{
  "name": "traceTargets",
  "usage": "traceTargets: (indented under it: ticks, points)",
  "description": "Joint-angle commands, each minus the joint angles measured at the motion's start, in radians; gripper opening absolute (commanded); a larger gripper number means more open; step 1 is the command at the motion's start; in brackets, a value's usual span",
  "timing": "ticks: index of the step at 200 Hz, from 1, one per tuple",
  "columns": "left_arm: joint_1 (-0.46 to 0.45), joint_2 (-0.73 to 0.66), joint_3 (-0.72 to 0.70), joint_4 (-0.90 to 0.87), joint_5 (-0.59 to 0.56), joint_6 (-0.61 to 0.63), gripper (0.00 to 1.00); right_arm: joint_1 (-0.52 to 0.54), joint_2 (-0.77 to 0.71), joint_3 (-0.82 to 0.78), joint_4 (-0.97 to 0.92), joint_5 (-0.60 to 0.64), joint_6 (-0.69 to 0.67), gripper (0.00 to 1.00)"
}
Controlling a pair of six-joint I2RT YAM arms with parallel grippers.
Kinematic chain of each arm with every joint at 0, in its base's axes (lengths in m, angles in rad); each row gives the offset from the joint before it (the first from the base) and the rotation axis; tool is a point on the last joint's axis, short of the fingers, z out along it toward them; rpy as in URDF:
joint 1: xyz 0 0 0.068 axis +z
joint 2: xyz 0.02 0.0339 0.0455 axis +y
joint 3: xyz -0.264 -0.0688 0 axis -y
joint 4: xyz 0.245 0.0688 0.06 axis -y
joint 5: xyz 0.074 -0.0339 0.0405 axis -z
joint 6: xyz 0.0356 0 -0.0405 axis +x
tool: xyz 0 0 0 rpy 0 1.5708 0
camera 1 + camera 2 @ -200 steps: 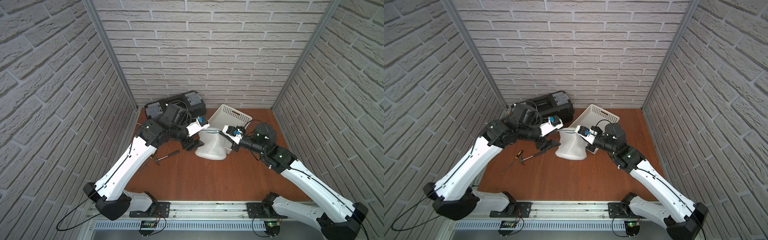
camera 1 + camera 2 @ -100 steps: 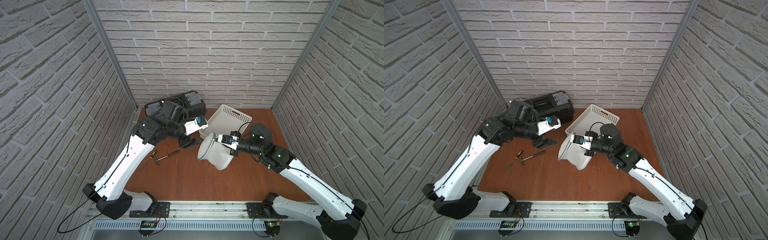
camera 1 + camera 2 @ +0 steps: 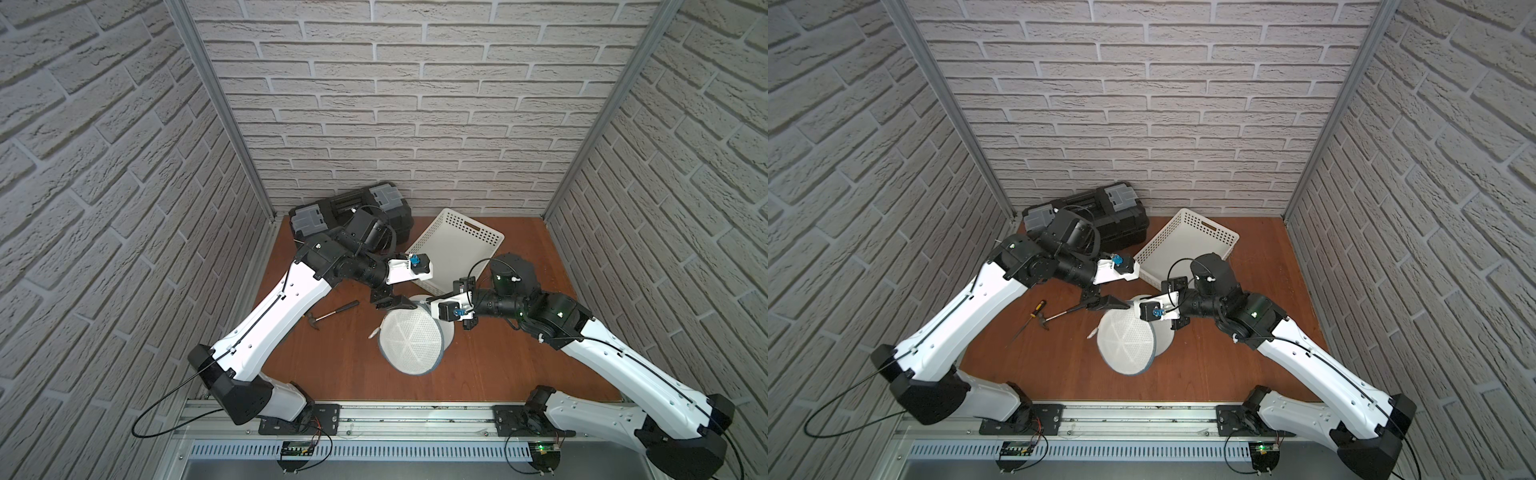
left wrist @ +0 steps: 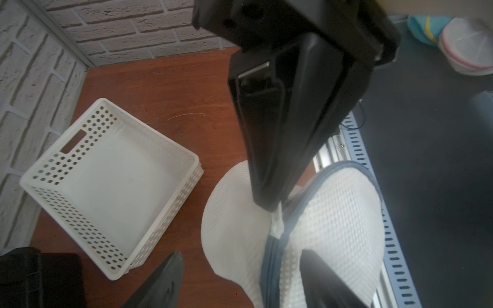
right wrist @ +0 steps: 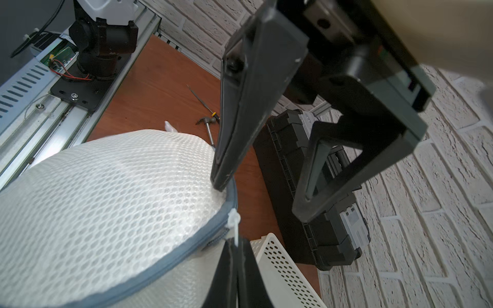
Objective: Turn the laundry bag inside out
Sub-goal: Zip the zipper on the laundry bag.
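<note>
Right tool [image 5: 237, 246] still pinches the laundry bag [image 3: 411, 343] by its rim; we see it swung nearer, above the tabletop [image 3: 332, 365], away from the basket [image 3: 473, 227]. Left tool [image 3: 395, 302] has let go, jaws wide beside it.

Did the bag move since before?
Yes. The bag has moved away from the basket, toward the front rail.

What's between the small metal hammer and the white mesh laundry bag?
Brown tabletop, with part of the left tool above it, from metal hammer to white mesh bag, in both top views.
</note>
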Motion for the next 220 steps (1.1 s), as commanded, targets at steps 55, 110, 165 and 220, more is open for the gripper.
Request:
traceTargets:
  ticks: [55, 110, 165, 220]
  points:
    - [0.015, -0.001, -0.046, -0.032, 0.15, -0.023, 0.64, 0.013, -0.027, -0.007, 0.111, 0.063, -0.022, 0.03]
    - [0.03, -0.002, -0.071, -0.018, 0.135, -0.019, 0.47, 0.013, -0.037, -0.021, 0.158, 0.069, 0.008, 0.03]
    - [0.043, -0.023, -0.094, -0.001, 0.126, -0.019, 0.13, 0.013, -0.042, -0.03, 0.172, 0.086, 0.013, 0.03]
    - [0.066, -0.06, -0.105, 0.008, 0.033, 0.008, 0.0, 0.011, -0.07, -0.066, 0.161, 0.21, 0.004, 0.03]
